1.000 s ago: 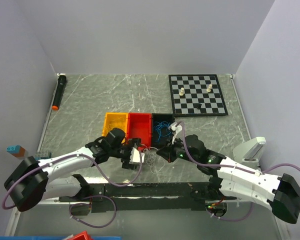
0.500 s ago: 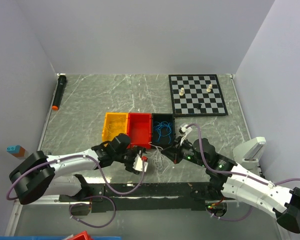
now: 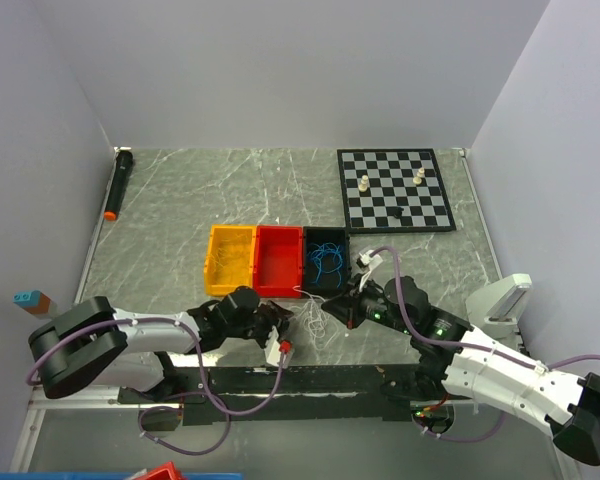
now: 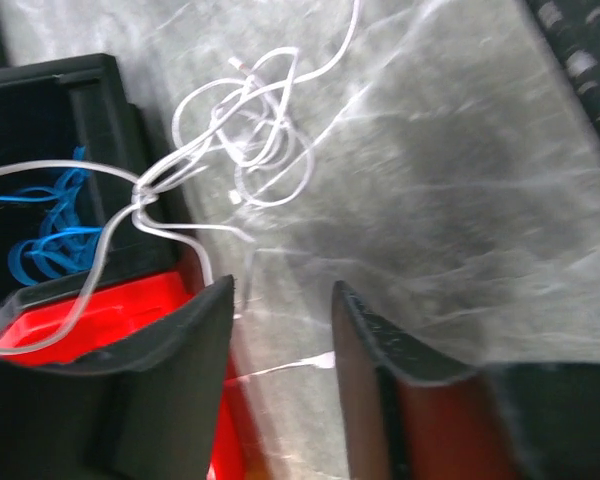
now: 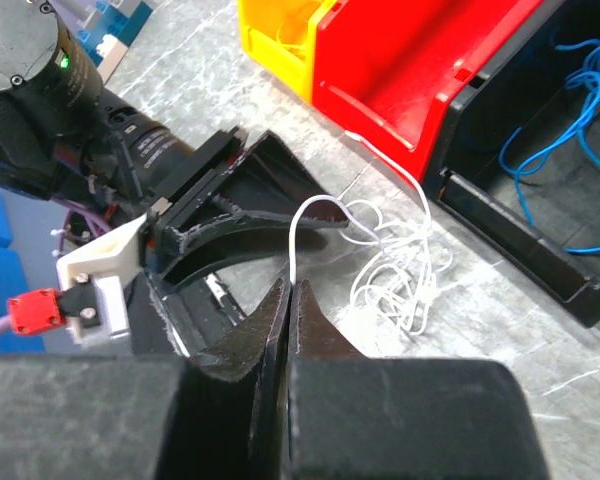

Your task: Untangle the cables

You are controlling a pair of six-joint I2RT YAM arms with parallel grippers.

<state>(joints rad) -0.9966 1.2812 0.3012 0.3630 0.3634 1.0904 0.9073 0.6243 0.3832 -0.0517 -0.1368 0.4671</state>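
A clump of white cable (image 3: 315,318) lies on the table in front of the bins, also in the left wrist view (image 4: 255,140) and the right wrist view (image 5: 400,270). One strand runs over the red bin's edge. Blue cables (image 3: 327,262) lie coiled in the black bin (image 3: 325,235). My right gripper (image 5: 290,285) is shut on a white strand that rises from its tips; from above it (image 3: 334,306) sits right of the clump. My left gripper (image 4: 280,300) stands left of the clump (image 3: 276,323), jaws apart, with a thin white strand crossing the gap untouched.
A yellow bin (image 3: 230,258) and a red bin (image 3: 278,258) stand left of the black one. A chessboard (image 3: 395,190) with a few pieces lies at the back right. A black marker with an orange tip (image 3: 117,185) lies at the far left edge.
My left gripper has dropped toward the table's near edge and its jaws have narrowed. My right arm moved a little to the right, then held still, shut on the white strand.
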